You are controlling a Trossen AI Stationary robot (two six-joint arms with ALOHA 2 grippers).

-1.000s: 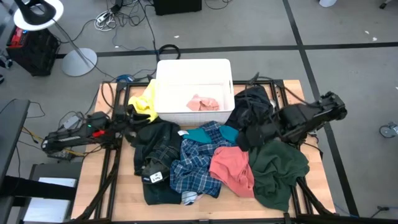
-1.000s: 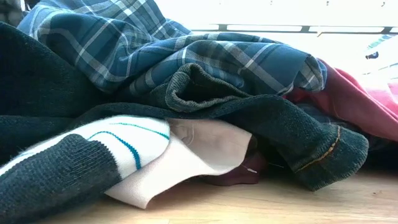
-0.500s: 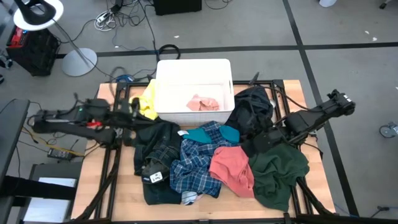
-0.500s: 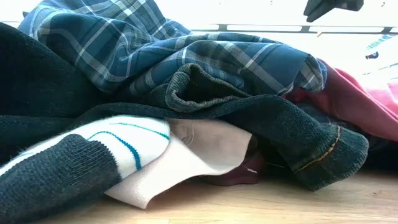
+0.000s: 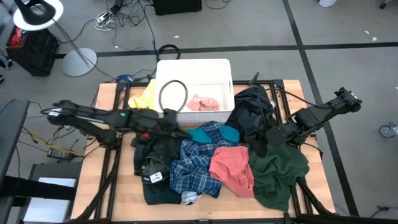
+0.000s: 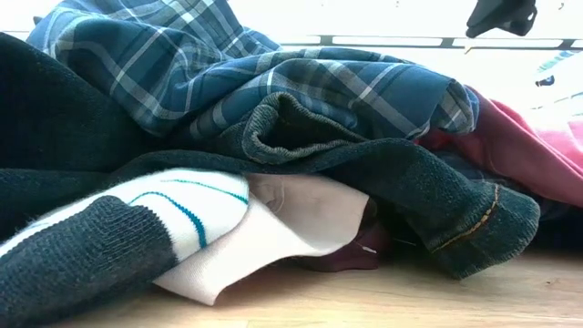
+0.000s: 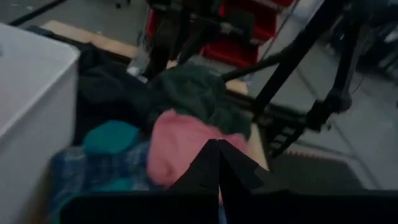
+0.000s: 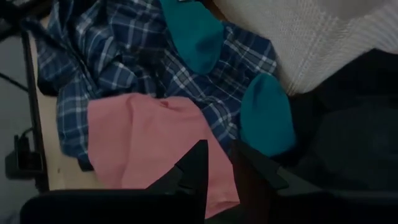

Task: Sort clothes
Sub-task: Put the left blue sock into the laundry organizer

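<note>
The clothes lie in a heap on the wooden table: a yellow piece point(image 5: 144, 98), a dark one point(image 5: 158, 149), blue plaid point(image 5: 196, 167), teal point(image 5: 214, 134), salmon pink point(image 5: 231, 169), dark green point(image 5: 280, 173) and black point(image 5: 252, 107). My left gripper point(image 5: 174, 132) point(image 7: 217, 163) hovers shut over the dark garment beside the plaid, with nothing between its fingers. My right gripper point(image 5: 262, 142) point(image 8: 219, 163) hangs above the pile between the black and dark green garments. Its fingers are a little apart, and pink cloth shows through the gap. It touches nothing.
A white bin point(image 5: 163, 107) with a pink piece point(image 5: 202, 102) inside stands at the table's far middle. A cable loop point(image 5: 173, 96) of the left arm hangs over its left side. At the pile's near edge lies a white-striped sock point(image 6: 173, 205).
My left arm has swung from the table's left edge, by the yellow piece, toward the centre and now reaches over the dark garment. My right gripper has come down a little toward the pile and now shows at the top of the low view. The clothes have stayed put.
</note>
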